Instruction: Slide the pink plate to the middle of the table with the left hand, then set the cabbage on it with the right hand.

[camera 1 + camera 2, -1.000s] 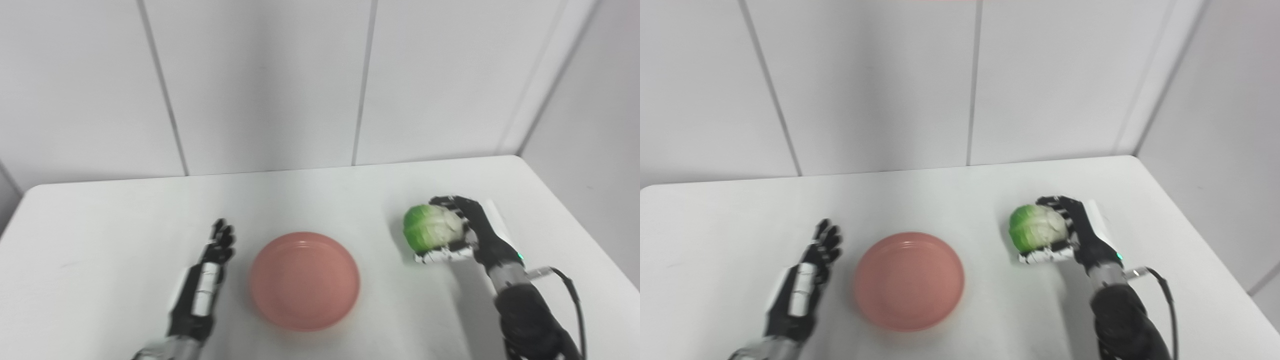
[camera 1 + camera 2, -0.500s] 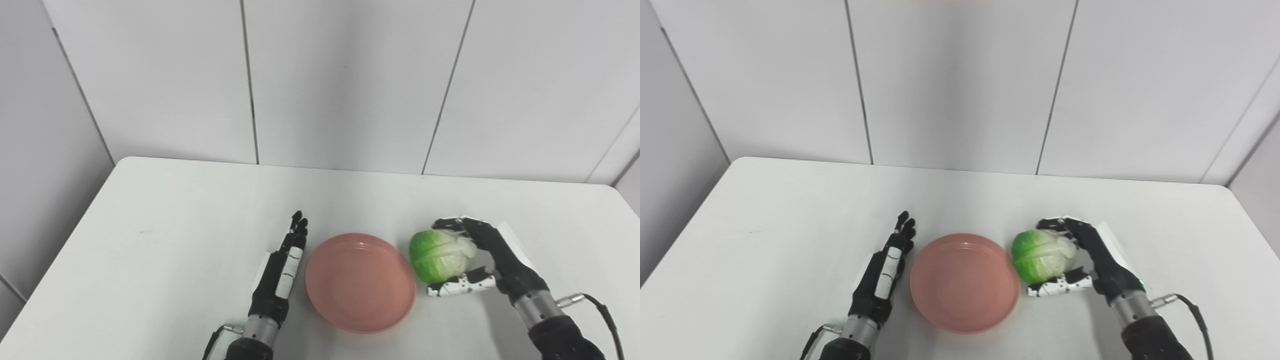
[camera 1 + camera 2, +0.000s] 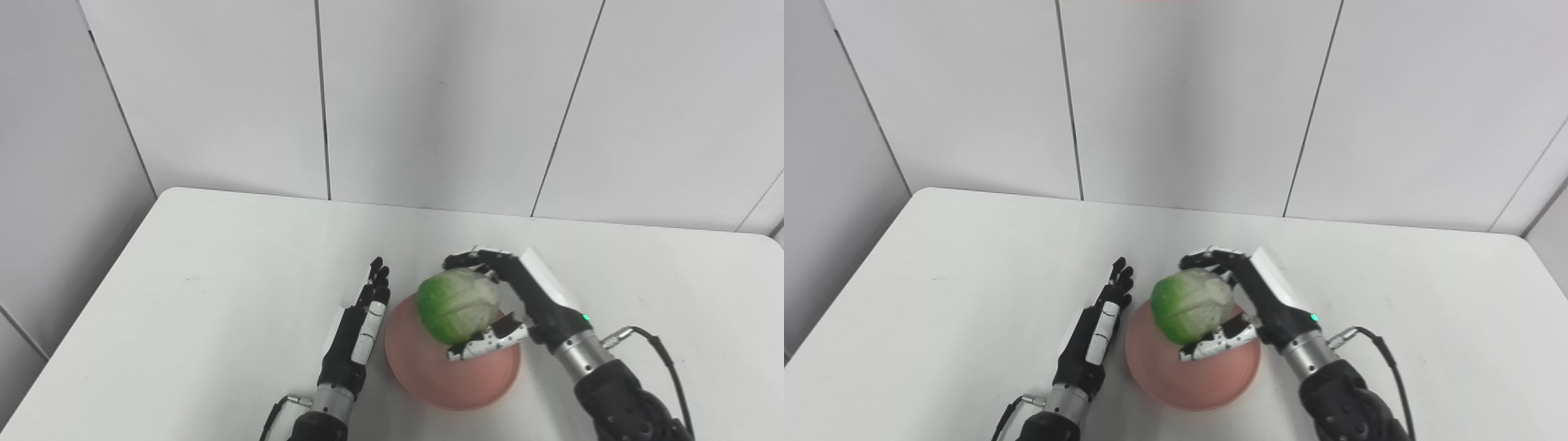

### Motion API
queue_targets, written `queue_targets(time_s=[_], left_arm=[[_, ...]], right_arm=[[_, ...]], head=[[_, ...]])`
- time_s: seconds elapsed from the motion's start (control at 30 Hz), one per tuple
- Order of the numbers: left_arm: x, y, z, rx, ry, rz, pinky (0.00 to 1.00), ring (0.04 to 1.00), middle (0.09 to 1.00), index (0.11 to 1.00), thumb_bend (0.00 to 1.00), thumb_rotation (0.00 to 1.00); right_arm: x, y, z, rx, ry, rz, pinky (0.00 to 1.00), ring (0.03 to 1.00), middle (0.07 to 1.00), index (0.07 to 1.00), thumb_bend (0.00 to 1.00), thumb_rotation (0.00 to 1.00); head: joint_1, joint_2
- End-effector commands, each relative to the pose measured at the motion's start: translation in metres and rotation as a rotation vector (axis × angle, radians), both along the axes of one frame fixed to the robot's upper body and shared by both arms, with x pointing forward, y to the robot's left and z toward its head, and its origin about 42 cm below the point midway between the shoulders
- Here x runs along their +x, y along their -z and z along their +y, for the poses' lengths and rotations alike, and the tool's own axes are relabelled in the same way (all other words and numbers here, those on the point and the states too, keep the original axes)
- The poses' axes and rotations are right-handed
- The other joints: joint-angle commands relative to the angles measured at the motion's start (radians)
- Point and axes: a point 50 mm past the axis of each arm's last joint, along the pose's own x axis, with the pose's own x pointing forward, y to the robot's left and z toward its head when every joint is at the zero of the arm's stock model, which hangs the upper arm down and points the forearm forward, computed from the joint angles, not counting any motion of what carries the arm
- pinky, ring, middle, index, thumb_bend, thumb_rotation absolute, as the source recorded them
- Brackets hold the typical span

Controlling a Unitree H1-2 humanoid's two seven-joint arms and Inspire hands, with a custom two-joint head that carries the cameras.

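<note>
White wall panels stand behind the white table (image 3: 202,257), which carries little besides the task's things. Toward the left, the left robot hand (image 3: 358,318) stands on its edge, low on the table, fingers straight, held together and pointing away from the robot, clasping nothing; it sits just beside the left rim of the plate (image 3: 456,383), and whether it touches that rim cannot be told. The pink plate lies roughly mid-table and near the front edge, so the sliding step looks done and the second step is the one in hand. Nothing seems to rest in the plate yet: its bare pink floor shows on the near side. Over its far half hangs the cabbage (image 3: 456,303), a pale green head, clamped in the right robot hand (image 3: 520,303), with fingers (image 3: 471,260) curled over its top and far side and the thumb (image 3: 484,343) pressing from below on the near side. The cabbage appears to be held clear of the plate, though the gap is hard to judge. The next move likely calls for lowering it onto the plate's centre, then spreading the fingers gently so the round head settles and does not roll over the shallow rim.
</note>
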Motion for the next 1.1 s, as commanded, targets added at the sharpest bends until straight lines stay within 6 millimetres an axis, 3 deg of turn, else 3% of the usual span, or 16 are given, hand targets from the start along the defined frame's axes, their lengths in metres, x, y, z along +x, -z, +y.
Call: queue_targets(time_s=[0.0,0.17,0.27,0.4,0.67,0.77,0.83,1.0,1.03,1.07], left_arm=[[0.002,-0.011,0.002,-0.013,-0.009,-0.042,1.00,1.000,1.000,1.000,0.74,1.00],[-0.001,-0.010,0.010,-0.001,-0.018,-0.055,1.00,1.000,1.000,1.000,0.75,1.00],[-0.003,-0.010,0.014,-0.011,-0.023,-0.056,1.00,1.000,1.000,1.000,0.74,1.00],[-0.006,-0.011,0.020,-0.011,-0.040,-0.059,1.00,1.000,1.000,1.000,0.74,1.00],[-0.011,-0.017,0.028,-0.050,-0.070,-0.079,1.00,1.000,1.000,1.000,0.73,1.00],[-0.012,-0.019,0.028,-0.051,-0.070,-0.091,1.00,1.000,1.000,1.000,0.72,1.00],[-0.013,-0.021,0.028,-0.058,-0.071,-0.099,1.00,1.000,1.000,1.000,0.71,1.00],[-0.012,-0.022,0.028,-0.056,-0.072,-0.102,1.00,1.000,1.000,1.000,0.71,1.00],[-0.012,-0.022,0.028,-0.052,-0.068,-0.101,1.00,1.000,1.000,1.000,0.71,1.00],[-0.012,-0.022,0.028,-0.051,-0.065,-0.100,1.00,1.000,1.000,1.000,0.71,1.00]], right_arm=[[0.008,-0.014,0.008,-0.033,0.007,-0.075,0.34,0.418,0.509,0.498,0.52,0.00],[0.013,0.011,0.019,-0.170,0.008,-0.175,0.41,0.413,0.499,0.507,0.52,0.00],[0.018,0.024,0.024,-0.180,-0.008,-0.173,0.33,0.406,0.511,0.502,0.52,0.00],[0.023,0.036,0.027,-0.209,-0.004,-0.152,0.34,0.415,0.536,0.486,0.51,0.00],[0.027,0.032,0.026,-0.256,0.034,-0.148,0.31,0.390,0.501,0.519,0.51,0.00],[0.026,0.030,0.023,-0.271,0.050,-0.151,0.37,0.402,0.492,0.518,0.51,0.00],[0.025,0.026,0.021,-0.273,0.060,-0.178,0.48,0.414,0.481,0.514,0.52,0.00],[0.023,0.017,0.013,-0.309,0.072,-0.192,0.42,0.404,0.478,0.537,0.52,0.00],[0.023,0.013,0.011,-0.336,0.057,-0.178,0.43,0.443,0.480,0.532,0.52,0.00],[0.022,0.009,0.009,-0.369,0.041,-0.160,0.49,0.563,0.576,0.511,0.52,0.07]], head=[[0.000,0.001],[-0.017,0.002],[-0.024,0.003],[-0.042,0.007],[-0.087,0.011],[-0.093,0.012],[-0.100,0.012],[-0.106,0.014],[-0.107,0.013],[-0.107,0.013]])
